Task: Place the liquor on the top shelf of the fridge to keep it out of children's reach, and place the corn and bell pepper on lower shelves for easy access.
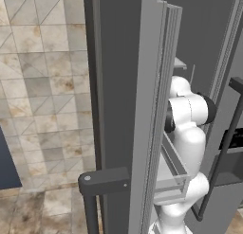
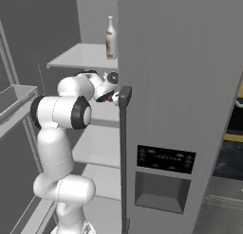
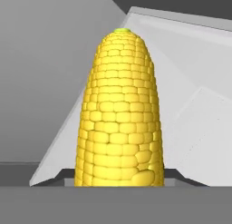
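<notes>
Claw (image 2: 113,98): we are pinching the corn (image 3: 120,114) inside the fridge (image 2: 180,86).
Liquor (image 2: 111,38): standing upright on the top shelf (image 2: 83,58).

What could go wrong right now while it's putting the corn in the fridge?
The corn points out along the tool, so it could roll when laid on the shelf. The arm's elbow sits close to the door bin and may bump it. The liquor stands near its shelf's edge.
</notes>
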